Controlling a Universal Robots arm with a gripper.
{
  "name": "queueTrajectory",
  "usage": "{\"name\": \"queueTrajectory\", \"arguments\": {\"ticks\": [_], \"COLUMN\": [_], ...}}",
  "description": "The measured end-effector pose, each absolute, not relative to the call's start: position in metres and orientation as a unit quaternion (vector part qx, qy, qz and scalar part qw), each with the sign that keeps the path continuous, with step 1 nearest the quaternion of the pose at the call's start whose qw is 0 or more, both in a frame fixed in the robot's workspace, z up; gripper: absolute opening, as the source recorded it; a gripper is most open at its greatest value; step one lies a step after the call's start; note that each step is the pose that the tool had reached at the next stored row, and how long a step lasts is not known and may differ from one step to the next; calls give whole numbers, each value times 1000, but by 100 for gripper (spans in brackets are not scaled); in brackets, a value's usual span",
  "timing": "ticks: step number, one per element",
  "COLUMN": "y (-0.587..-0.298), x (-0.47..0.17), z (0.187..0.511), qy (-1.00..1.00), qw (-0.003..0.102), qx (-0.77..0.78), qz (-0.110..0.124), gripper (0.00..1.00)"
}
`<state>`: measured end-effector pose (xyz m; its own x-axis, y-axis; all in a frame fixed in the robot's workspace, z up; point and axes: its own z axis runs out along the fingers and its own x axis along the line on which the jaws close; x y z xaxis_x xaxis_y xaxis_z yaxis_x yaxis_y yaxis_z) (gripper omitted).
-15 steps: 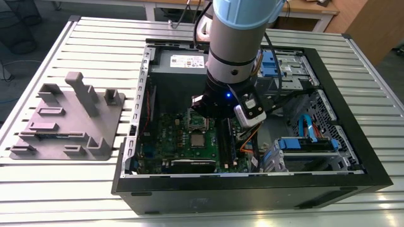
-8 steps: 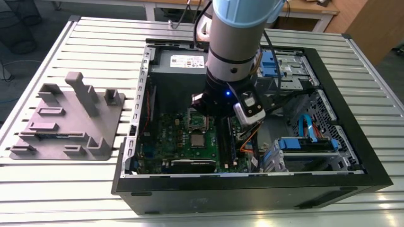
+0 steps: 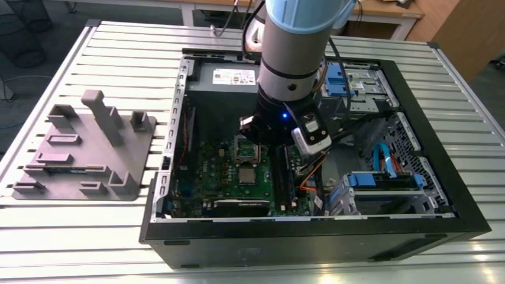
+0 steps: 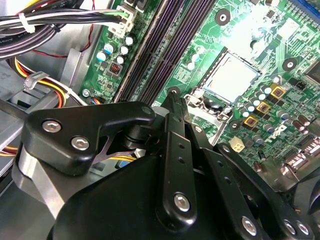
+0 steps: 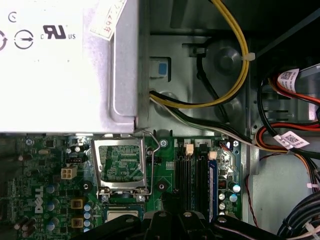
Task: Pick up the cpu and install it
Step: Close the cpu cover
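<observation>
Certification marks on power supply [image 5: 60, 75], white printed tags [image 5: 291, 138] on wires [image 5: 305, 96]

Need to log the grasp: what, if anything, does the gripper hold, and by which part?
Nothing that shows. The cpu lies flat, seated in the motherboard, apart from the gripper, which hovers over the board.

You have the case [image 3: 316, 239] on the surface [image 3: 118, 47], with the tray [image 3: 87, 160] beside it at the exterior view's left. Inside the case lies the motherboard [image 3: 217, 171]. The cpu [image 3: 247, 176] sits in its socket, the socket frame [image 3: 247, 152] just beyond, the arm [image 3: 296, 59] above.
</observation>
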<state>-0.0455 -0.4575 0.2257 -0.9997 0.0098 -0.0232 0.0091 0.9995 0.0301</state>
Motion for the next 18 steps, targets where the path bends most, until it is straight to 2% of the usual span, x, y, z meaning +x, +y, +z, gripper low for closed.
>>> {"name": "queueTrajectory", "arguments": {"ticks": [18], "y": [-451], "x": [-43], "z": [222], "qy": [999], "qw": [12], "qx": [-42], "qz": [16], "gripper": [11]}}
